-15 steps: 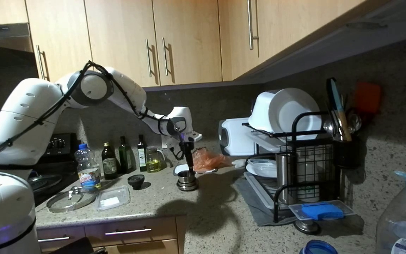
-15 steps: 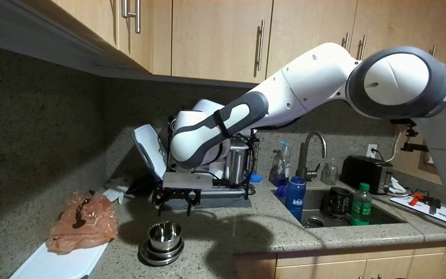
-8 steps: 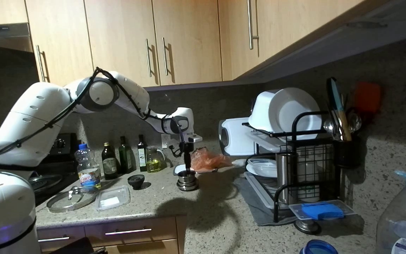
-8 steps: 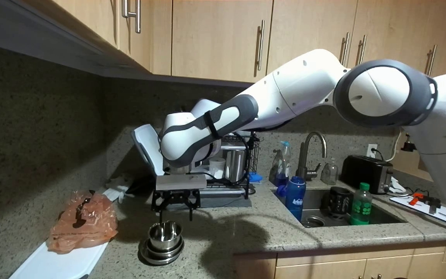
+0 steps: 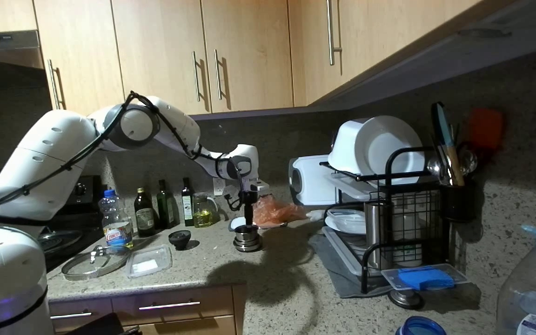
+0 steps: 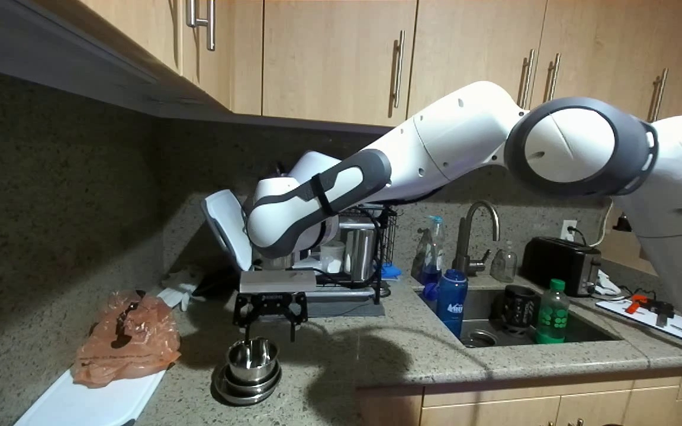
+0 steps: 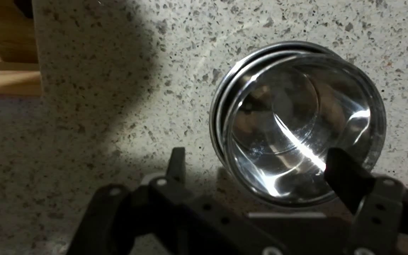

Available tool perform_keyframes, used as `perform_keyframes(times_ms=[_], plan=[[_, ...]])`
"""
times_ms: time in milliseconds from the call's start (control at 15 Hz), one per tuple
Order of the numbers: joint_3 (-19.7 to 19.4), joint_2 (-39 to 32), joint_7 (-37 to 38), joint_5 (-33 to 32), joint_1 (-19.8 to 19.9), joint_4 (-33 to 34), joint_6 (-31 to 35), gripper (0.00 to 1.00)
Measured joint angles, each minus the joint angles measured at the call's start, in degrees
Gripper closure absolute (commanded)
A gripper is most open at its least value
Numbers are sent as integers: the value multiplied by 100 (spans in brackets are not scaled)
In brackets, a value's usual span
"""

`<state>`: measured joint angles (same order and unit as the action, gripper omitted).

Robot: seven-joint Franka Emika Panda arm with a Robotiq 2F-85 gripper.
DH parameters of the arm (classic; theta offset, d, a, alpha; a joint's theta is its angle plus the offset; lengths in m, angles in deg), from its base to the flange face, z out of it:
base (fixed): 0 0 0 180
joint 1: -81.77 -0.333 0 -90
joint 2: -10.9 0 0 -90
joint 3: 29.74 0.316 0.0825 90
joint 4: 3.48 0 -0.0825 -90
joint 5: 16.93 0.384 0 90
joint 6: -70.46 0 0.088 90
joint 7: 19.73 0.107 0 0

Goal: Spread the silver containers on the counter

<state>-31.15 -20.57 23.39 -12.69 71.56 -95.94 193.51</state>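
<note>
The silver cups [image 6: 251,371] stand in a single stack on the speckled desk [image 5: 193,263], the widest at the bottom, with an orange bag [image 6: 134,346] lying near them on a white board [image 6: 107,402] in an exterior view. Above the stack the fingers [image 7: 347,177] are spread well apart and released: in the wrist view one overlaps the mouth of the top cup [image 7: 292,120], while its mate shows over the desk just beside the rims, and whether either touches metal I cannot tell. A small black bowl [image 5: 179,239] sits apart from the cups.
</note>
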Motion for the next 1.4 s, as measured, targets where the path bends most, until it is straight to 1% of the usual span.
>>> perform_keyframes(times_ms=[467,933,1267,1333,1400], plan=[[58,-153,-100,317,92,-4,482,0],[56,-180,-100,316,87,-4,481,0],[30,-288,76,316,81,-3,478,0],[25,-312,136,316,81,-3,478,25],[20,-331,189,316,81,-3,478,28]])
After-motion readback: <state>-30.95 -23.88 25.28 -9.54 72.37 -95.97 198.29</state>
